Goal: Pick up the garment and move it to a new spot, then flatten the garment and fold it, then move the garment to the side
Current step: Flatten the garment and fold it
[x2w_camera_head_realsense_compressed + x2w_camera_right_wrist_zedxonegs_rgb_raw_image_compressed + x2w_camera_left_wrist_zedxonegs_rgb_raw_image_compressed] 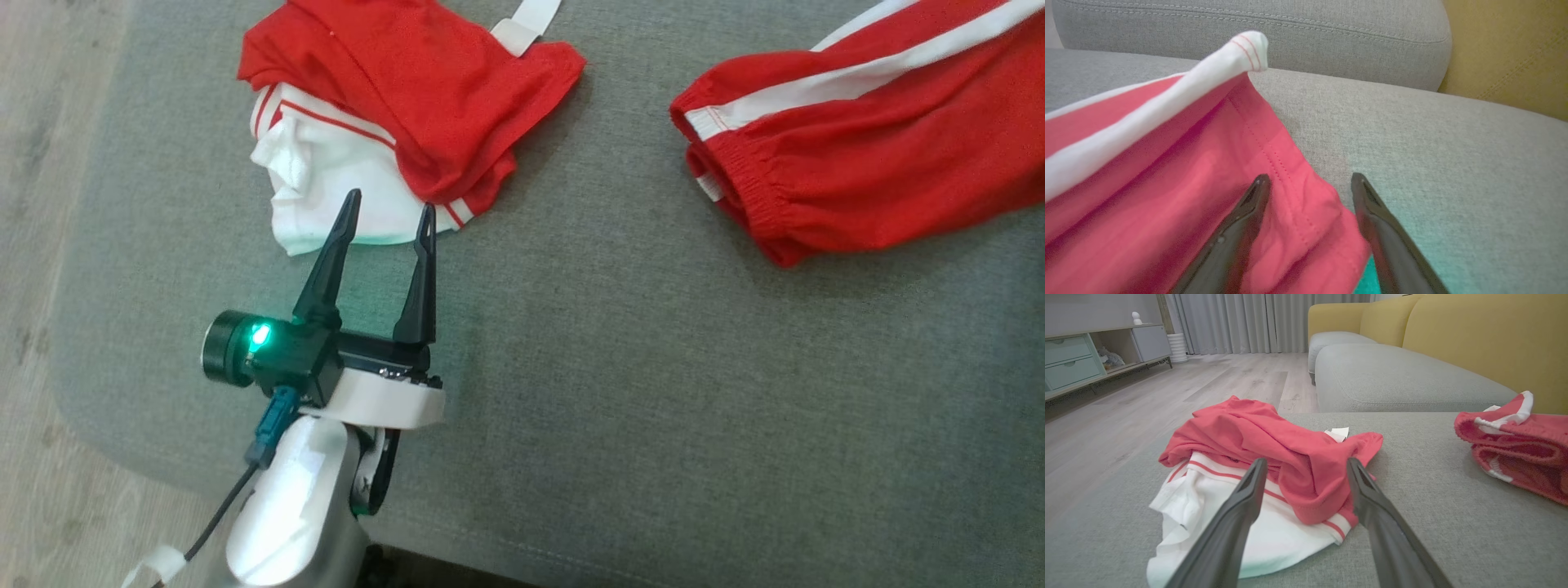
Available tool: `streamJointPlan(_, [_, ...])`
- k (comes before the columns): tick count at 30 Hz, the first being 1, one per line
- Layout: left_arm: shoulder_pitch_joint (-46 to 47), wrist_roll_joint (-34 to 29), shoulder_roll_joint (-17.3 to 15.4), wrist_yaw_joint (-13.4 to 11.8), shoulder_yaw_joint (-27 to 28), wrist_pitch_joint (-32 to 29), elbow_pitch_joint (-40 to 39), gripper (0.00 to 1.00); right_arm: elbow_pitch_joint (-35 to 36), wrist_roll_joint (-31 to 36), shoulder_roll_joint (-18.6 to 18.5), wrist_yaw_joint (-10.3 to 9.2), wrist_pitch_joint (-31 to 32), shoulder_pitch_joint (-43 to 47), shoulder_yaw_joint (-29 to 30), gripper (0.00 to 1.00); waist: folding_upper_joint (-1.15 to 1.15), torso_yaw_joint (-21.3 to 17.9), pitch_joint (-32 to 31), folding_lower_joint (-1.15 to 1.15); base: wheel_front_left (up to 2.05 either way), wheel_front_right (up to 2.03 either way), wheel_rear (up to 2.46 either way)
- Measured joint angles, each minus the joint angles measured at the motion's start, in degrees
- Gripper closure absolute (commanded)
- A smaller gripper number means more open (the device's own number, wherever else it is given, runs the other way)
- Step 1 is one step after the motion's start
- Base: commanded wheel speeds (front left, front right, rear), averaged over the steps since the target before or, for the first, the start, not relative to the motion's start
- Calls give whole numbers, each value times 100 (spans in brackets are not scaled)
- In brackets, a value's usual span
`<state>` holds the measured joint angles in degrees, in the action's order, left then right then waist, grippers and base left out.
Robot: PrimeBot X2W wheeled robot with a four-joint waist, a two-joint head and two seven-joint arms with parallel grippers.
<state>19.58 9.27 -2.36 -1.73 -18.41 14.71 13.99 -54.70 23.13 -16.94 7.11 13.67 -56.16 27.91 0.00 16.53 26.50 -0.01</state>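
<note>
A crumpled red and white garment (392,98) lies at the back left of the grey cushion (653,367). My left gripper (389,204) is open, and its fingertips reach the garment's white lower edge. In the left wrist view the garment (1257,428) bunches just beyond the open left gripper (1306,463). A second red garment with white stripes (857,139) lies at the back right, also seen as a red garment (1515,445) at the right of the left wrist view. My right gripper (1309,177) is open, with its fingers on either side of that red cloth's hem (1167,163).
The cushion's rounded left edge drops to a pale wooden floor (49,163). A yellow sofa back (1474,343) rises behind the grey seats. A low cabinet (1086,355) stands far off across the floor. Bare grey cushion lies between the two garments.
</note>
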Motion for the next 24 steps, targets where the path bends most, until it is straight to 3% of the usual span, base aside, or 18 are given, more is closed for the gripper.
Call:
streamJointPlan(1, [0, -27, 0, 3, 9, 0, 1, 0, -66, -32, 8, 0, 49, -36, 48, 18, 0, -20, -4, 0, 0, 0, 0])
streamJointPlan(2, [1, -34, 0, 23, 22, 0, 5, 0, -124, -49, 16, 0, 81, -73, 74, 95, 0, -41, -9, 0, 0, 0, 0])
streamJointPlan(3, [1, -34, 1, 23, 26, 0, 8, 0, -168, -49, 20, 0, 88, -91, 74, 100, 0, -61, -16, 0, 0, 0, 0])
streamJointPlan(13, [-1, -73, 7, 31, 90, 0, 67, 0, -637, -478, 164, 0, -382, -96, 94, 100, 0, -266, -264, 1, 0, 0, 0])
streamJointPlan(24, [-312, -70, 5, 21, 157, 0, 166, 0, -664, -1395, 287, 0, -1174, 815, -225, 100, 0, -561, -1033, 0, 0, 0, 0])
